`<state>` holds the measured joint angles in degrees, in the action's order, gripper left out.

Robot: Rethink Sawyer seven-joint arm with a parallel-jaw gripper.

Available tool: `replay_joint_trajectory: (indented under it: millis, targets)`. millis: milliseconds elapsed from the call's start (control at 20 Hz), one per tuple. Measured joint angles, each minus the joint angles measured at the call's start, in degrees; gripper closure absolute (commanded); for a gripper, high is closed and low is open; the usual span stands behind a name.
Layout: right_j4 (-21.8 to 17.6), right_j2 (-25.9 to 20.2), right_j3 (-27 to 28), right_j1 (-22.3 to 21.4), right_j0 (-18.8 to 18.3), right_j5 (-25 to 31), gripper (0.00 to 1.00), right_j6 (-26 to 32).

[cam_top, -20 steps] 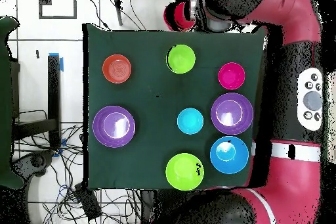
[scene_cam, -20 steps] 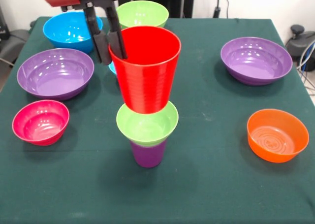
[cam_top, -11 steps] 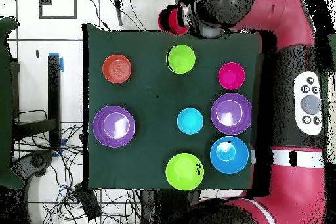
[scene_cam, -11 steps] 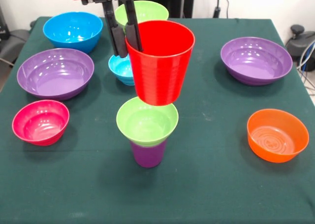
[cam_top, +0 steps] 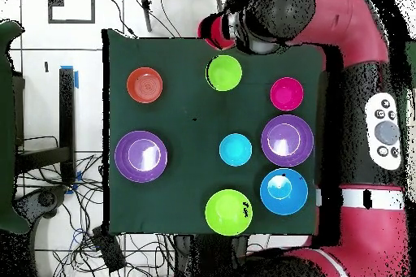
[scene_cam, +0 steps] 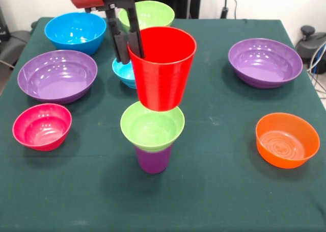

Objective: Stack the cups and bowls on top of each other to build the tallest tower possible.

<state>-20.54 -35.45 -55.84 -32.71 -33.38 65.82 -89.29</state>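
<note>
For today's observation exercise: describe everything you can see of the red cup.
The red cup is a solid, glossy plastic tumbler, tapered and finely ribbed, open end up, roughly upright. The gripper pinches its rim, one finger inside, one outside. It hangs over the small green bowl on the purple cup; whether its base touches the bowl cannot be told.

No legible text, labels, brand marks or numbers seen in either view, none on cups, bowls, bench or robot arm

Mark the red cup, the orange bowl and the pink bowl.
red cup (scene_cam: 162,74), front view, ribbed outer wall.
orange bowl (scene_cam: 287,140), front view, inside bottom.
pink bowl (scene_cam: 42,126), front view, inside bottom.
</note>
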Motion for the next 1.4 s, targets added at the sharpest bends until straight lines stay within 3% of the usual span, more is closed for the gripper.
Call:
replay_joint_trajectory:
  millis: [850,1400]
  targets:
    - [-0.7,0.0,-0.1,0.3,-1.9,-1.2,1.0,0.0]
    - [-0.6,0.0,-1.0,0.4,-1.9,-4.8,1.0,0.0]
